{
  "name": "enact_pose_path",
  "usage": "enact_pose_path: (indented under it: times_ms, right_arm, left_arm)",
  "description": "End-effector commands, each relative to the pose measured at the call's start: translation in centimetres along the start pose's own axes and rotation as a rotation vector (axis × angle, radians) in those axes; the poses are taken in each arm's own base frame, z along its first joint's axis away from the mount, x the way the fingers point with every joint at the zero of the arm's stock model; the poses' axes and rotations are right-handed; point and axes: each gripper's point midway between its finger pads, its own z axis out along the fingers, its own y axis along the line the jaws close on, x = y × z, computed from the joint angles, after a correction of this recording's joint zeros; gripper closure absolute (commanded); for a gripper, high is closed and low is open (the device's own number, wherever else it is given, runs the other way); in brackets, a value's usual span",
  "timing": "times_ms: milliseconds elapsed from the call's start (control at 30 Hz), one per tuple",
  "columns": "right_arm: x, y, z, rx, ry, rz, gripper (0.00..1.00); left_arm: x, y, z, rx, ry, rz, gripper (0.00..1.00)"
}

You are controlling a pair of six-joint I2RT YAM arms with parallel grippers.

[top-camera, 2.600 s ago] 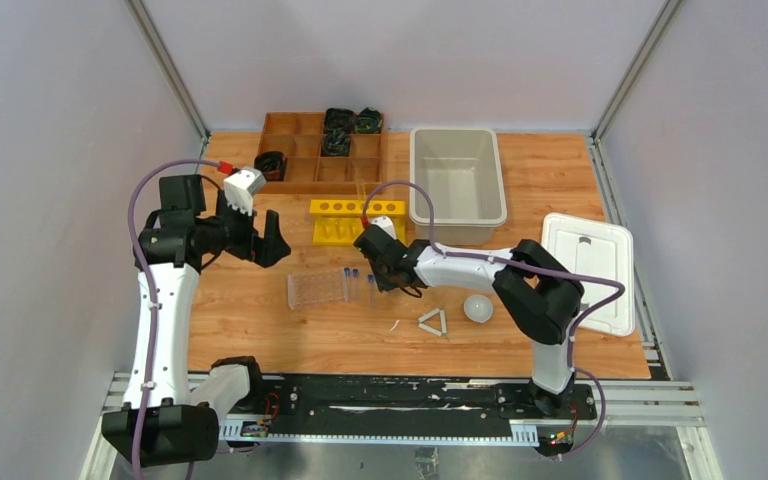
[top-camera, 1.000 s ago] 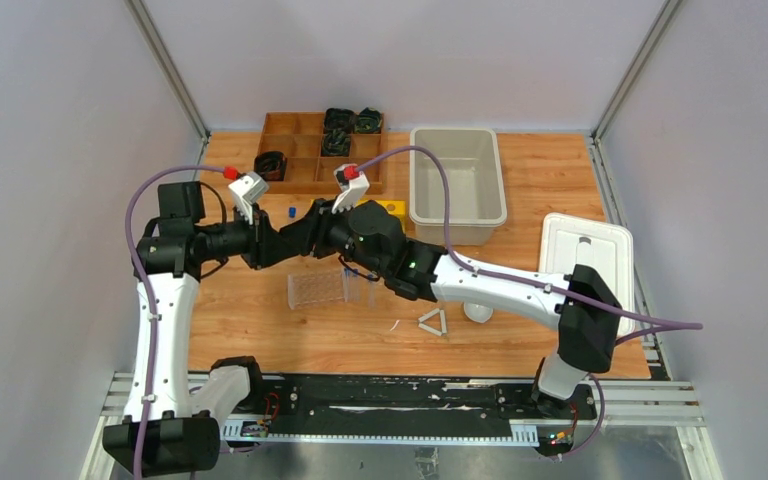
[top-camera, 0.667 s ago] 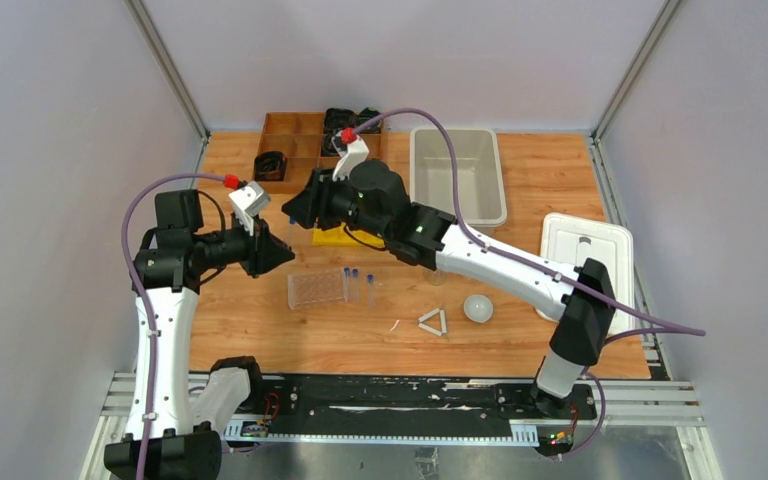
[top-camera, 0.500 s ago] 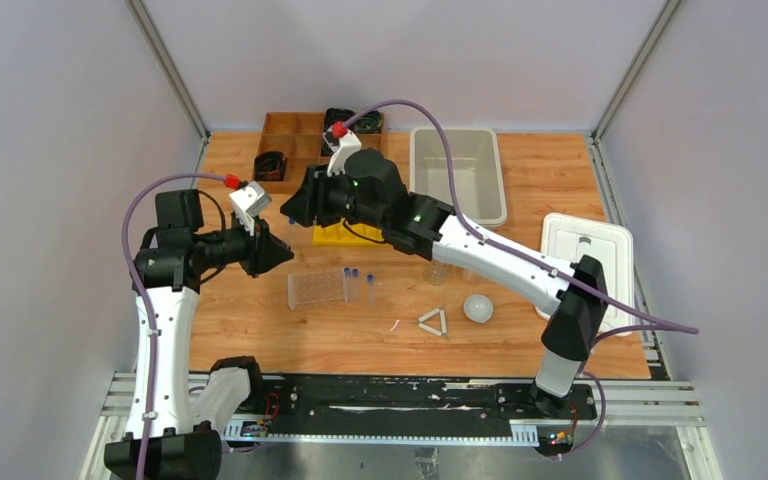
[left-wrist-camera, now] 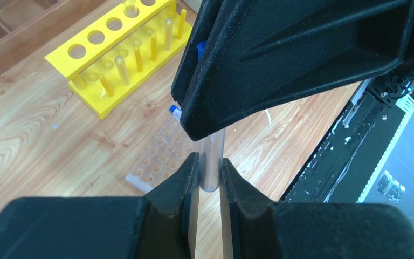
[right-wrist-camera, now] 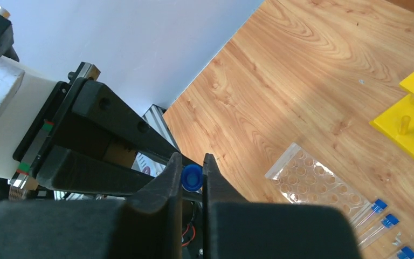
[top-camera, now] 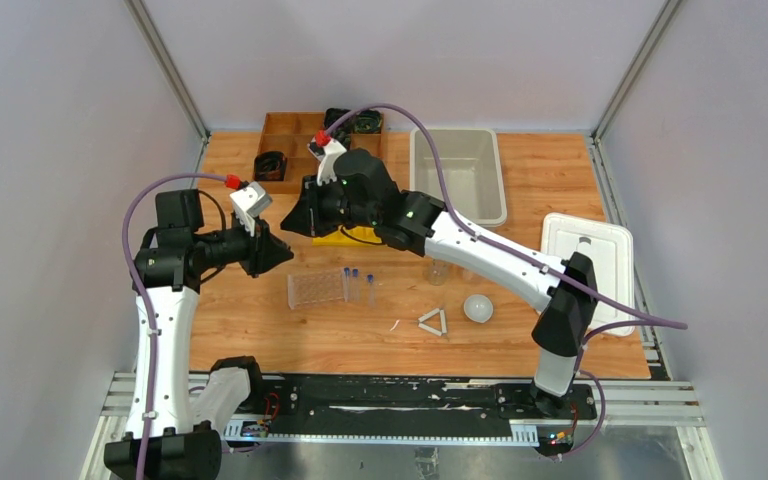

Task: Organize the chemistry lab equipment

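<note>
Left wrist: left jaws grip a tube [left-wrist-camera: 212, 162], right jaws pinch its cap [right-wrist-camera: 192, 177].

clr plastic tube [left-wrist-camera: 212, 162], wood-grain tbl [left-wrist-camera: 59, 145]

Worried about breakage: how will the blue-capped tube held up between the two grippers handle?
The tube looks thin, clear and smooth, so it is probably light and slippery, and perhaps crackable if squeezed hard. Being round, it would likely roll if dropped.

Right hand [right-wrist-camera: 192, 162] up off the table [top-camera: 550, 170], now tight on the blue-capped tube [left-wrist-camera: 213, 156] in the left hand [left-wrist-camera: 209, 166].
</note>
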Motion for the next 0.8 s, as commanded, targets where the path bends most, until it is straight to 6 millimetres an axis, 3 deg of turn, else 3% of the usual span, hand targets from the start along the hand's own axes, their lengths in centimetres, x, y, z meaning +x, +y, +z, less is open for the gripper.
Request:
enact_pose_path:
  times_ms: [0, 33, 100, 133, 300, 467, 633, 767]
  right_arm:
    - [-1.3, -0.2, -0.7, 0.008, -0.018, -0.035, 0.99]
    - [-1.3, -0.4, -0.8, 0.014, -0.02, -0.041, 1.0]
    - [-1.3, -1.0, -1.0, 0.031, -0.022, -0.055, 1.0]
    - [-1.2, -1.3, -1.1, 0.045, -0.02, -0.067, 1.0]
    - [-0.1, -4.9, -1.6, 0.176, -0.006, -0.186, 1.0]
    - [3.5, -8.4, -0.3, 0.246, 0.056, -0.269, 1.0]
    - [7.0, -8.8, 2.4, 0.216, 0.107, -0.335, 1.0]
    - [8.6, -8.6, 4.5, 0.19, 0.116, -0.369, 1.0]
  left_arm:
    - [-0.1, 0.6, -0.2, -0.03, 0.004, 0.024, 0.76]
    - [0.1, 0.9, -0.2, -0.041, 0.013, 0.016, 0.58]
    - [0.6, 1.5, -0.1, -0.07, 0.037, -0.003, 0.1]
    - [0.8, 1.9, -0.1, -0.086, 0.047, -0.011, 0.01]
    - [1.0, 4.4, -0.3, -0.207, 0.098, -0.105, 0.0]
    - [2.4, 8.4, -0.7, -0.376, 0.194, -0.214, 0.0]
    - [3.6, 11.1, -1.2, -0.472, 0.225, -0.302, 0.0]
    - [4.1, 12.6, -2.2, -0.524, 0.216, -0.339, 0.0]
